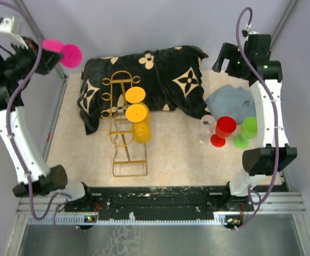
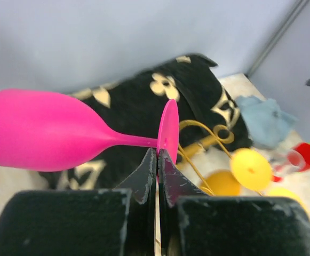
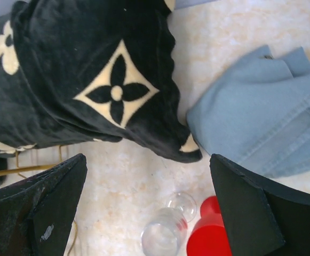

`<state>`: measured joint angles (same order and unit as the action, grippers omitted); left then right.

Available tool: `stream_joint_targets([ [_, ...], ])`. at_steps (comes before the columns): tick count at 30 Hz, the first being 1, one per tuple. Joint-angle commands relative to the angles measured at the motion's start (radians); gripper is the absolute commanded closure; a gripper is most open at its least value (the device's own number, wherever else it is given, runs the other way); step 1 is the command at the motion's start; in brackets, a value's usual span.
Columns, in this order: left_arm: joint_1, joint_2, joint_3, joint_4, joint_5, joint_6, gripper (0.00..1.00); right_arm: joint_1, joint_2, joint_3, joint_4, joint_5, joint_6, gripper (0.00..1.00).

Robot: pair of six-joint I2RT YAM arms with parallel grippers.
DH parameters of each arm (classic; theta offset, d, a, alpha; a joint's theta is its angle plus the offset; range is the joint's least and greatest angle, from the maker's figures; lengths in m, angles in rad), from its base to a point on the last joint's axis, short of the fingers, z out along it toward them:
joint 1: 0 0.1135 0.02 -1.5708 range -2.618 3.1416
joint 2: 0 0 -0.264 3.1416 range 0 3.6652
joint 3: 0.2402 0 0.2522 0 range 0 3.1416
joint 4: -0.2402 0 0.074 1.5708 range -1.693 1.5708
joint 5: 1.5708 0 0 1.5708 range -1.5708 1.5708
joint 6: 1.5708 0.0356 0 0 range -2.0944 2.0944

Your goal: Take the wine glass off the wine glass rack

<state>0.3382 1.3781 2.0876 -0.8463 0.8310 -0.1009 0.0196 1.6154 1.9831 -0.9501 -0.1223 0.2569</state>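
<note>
Pink plastic by its look, the wine glass (image 2: pixel 42 130) should be light and stiff but slick on the bowl, so I judge the thin foot disc the safest hold. My left claw (image 2: pixel 158 154) is fully closed, pinching that disc at its edge. The glass lies sideways in the air, well left of the wine glass rack (image 1: pixel 128 160) and clear of it. The left arm reaches up high toward the back corner. My right claw (image 3: pixel 148 181) gapes wide, holding nothing, well right of the rack, near the right end of the black floral cloth (image 3: pixel 117 90).

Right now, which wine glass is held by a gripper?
The pink wine glass, foot clamped in the left gripper; all others sit untouched.
</note>
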Motion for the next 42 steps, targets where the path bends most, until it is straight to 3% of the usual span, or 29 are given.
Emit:
stream_joint_targets([
  [1,-0.019,0.186,0.251,0.115,0.042,0.198,1.00,0.009,0.081,0.145,-0.064,-0.090,0.011,0.02],
  [4,-0.135,0.208,0.244,0.199,-0.082,0.353,1.00,0.009,0.078,0.145,-0.078,-0.094,0.011,0.02],
  [8,-0.358,0.142,0.062,0.339,-0.246,0.605,1.00,0.009,0.008,0.064,-0.068,-0.087,0.010,0.02],
  [16,-0.660,0.030,-0.156,0.468,-0.231,0.939,1.00,0.009,-0.121,-0.071,-0.061,-0.053,0.020,0.02],
  [22,-0.890,-0.058,-0.294,0.435,-0.203,1.228,1.00,-0.092,-0.106,0.113,-0.138,-0.081,0.078,0.02],
  [30,-1.198,-0.158,-0.466,0.369,-0.190,1.324,1.00,-0.174,-0.004,0.502,-0.294,-0.165,0.089,0.02],
  [37,-1.369,-0.252,-0.680,0.371,-0.188,1.370,1.00,-0.224,-0.133,0.466,-0.316,-0.258,0.086,0.12],
  [42,-1.412,-0.268,-0.741,0.367,-0.160,1.412,1.00,-0.224,-0.238,0.393,-0.371,-0.413,0.056,0.19],
])
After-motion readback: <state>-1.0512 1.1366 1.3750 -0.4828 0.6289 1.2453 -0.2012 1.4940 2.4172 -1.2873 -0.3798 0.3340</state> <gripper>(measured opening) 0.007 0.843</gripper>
